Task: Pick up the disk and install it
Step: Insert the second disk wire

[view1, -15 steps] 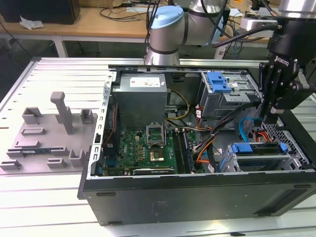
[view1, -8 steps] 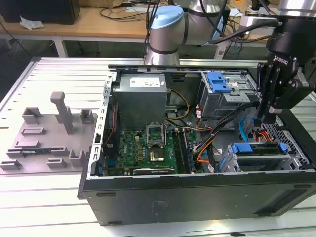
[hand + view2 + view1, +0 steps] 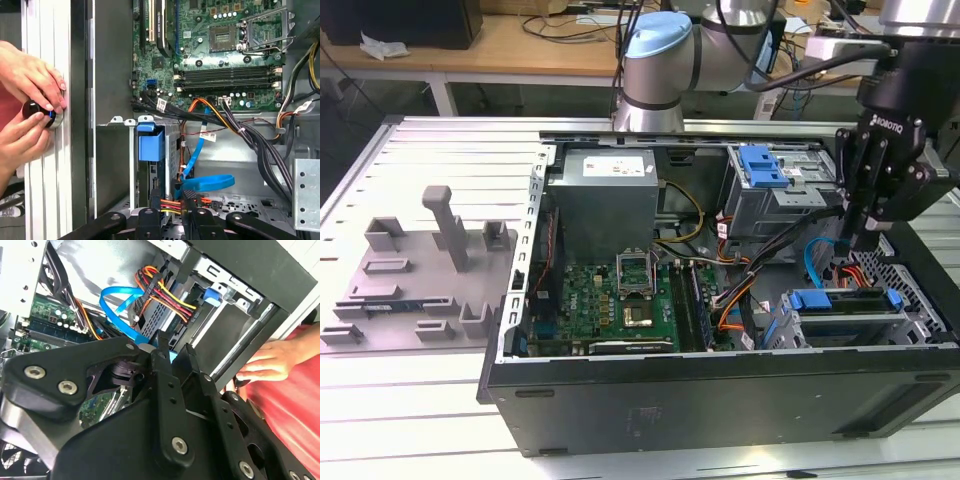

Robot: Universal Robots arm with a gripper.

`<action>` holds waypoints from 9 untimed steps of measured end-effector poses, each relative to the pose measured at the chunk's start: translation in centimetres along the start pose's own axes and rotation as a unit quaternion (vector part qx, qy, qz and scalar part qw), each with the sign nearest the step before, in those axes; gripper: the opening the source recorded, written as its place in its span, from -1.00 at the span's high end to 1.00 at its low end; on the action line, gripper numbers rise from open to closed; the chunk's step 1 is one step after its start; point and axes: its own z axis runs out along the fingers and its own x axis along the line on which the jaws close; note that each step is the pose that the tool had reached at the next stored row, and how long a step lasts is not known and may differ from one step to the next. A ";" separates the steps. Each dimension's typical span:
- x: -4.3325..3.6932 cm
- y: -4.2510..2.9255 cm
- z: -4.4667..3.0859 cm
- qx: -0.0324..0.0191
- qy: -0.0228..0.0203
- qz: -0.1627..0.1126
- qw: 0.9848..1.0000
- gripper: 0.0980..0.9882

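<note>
Black gripper [image 3: 868, 243] linkage up close in both wrist views, hanging over the case's drive bay, part open and empty; disk [image 3: 842, 312] seated in bay below, blue-framed; hand [image 3: 27, 77] beside case.

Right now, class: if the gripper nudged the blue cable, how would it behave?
Probably floppy: the blue cable is a thin flat ribbon lying in a loose loop. Likely light, so it should flex aside, then partly spring back.

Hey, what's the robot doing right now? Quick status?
Gripper down inside the case, over the cables. Disk sits in its bay. A person's hands beside the case.
</note>
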 end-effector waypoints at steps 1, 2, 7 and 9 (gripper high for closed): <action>-0.02 0.11 0.03 0.000 0.000 0.000 1.000 0.54; -0.03 0.21 0.08 0.000 0.000 0.000 1.000 0.54; -0.05 0.26 0.11 -0.001 0.000 0.002 1.000 0.54; -0.06 0.33 0.15 -0.003 0.000 0.010 1.000 0.54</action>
